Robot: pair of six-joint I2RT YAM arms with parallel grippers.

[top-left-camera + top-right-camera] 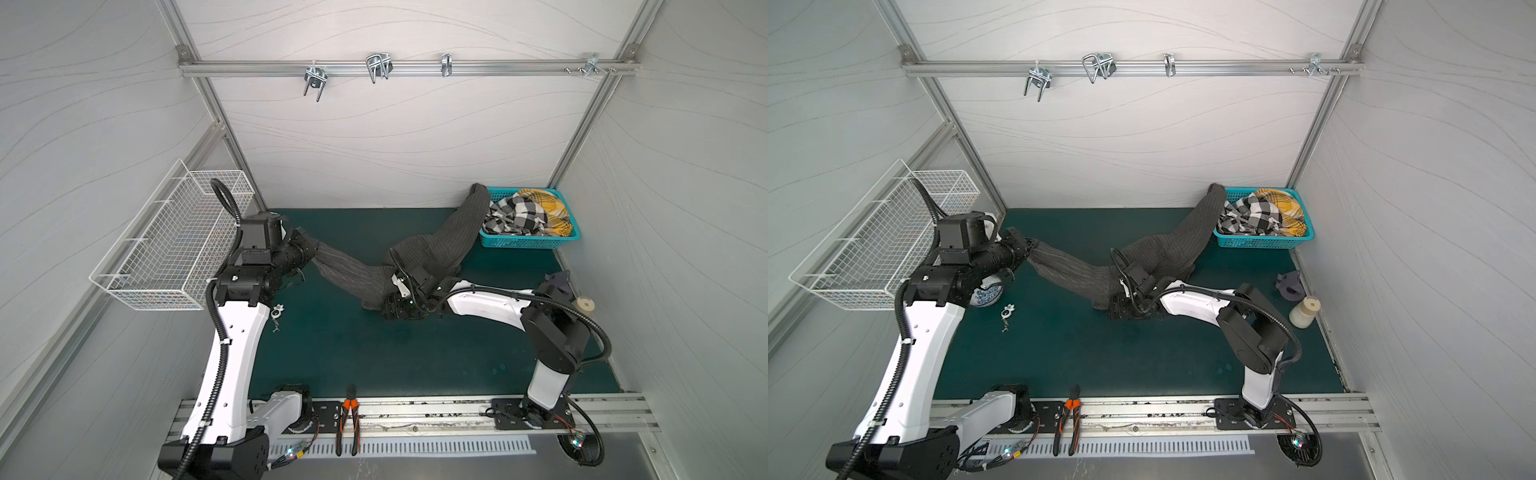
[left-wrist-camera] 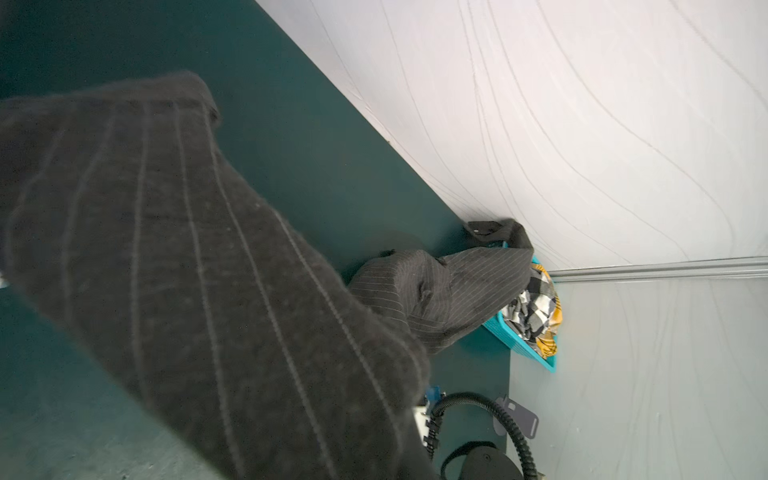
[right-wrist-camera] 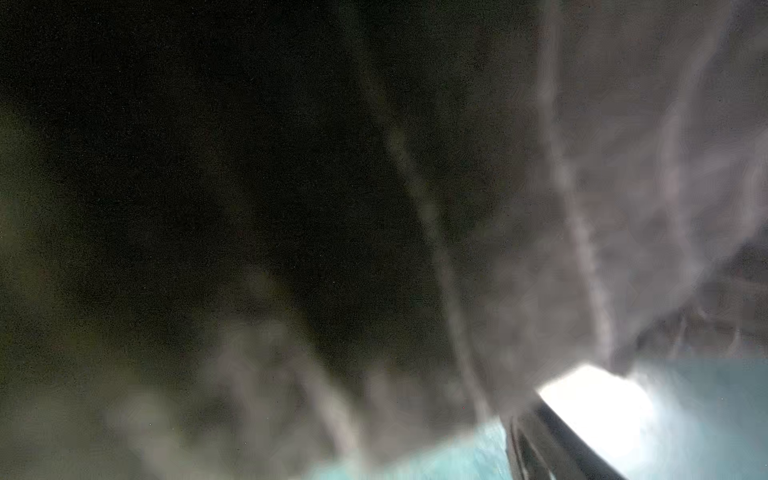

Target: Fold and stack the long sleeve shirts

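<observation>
A charcoal pinstriped shirt (image 1: 432, 249) stretches across the green surface (image 1: 374, 365) as a two-armed robot begins to fold and stack long sleeve shirts. The left fingers (image 1: 311, 250) are clamped shut on one end of the cloth, lifting it clear of the surface at the left. The far end hangs over the rim of a teal basket (image 1: 528, 243) in the back right corner.

The right fingers (image 1: 388, 309) are pressed low into the middle of the shirt, where it bunches and sags onto the surface. They stand mostly open, but whether they have any cloth cannot be told, because the fabric hides them in both top views. The right wrist view shows mostly blurred striped cloth (image 3: 623, 208) close to the lens.

By the look of it the job has barely begun. The shirt is a twisted rope rather than a flat sheet, with no fold made, and no folded pile lies anywhere on the surface. Checked garments (image 1: 519, 214) in black, white and yellow (seemingly more shirts) lie heaped in the basket.

What appears to remain is pulling this shirt free of the basket, spreading it flat, folding it and setting it down, then repeating the job with the rest.
</observation>
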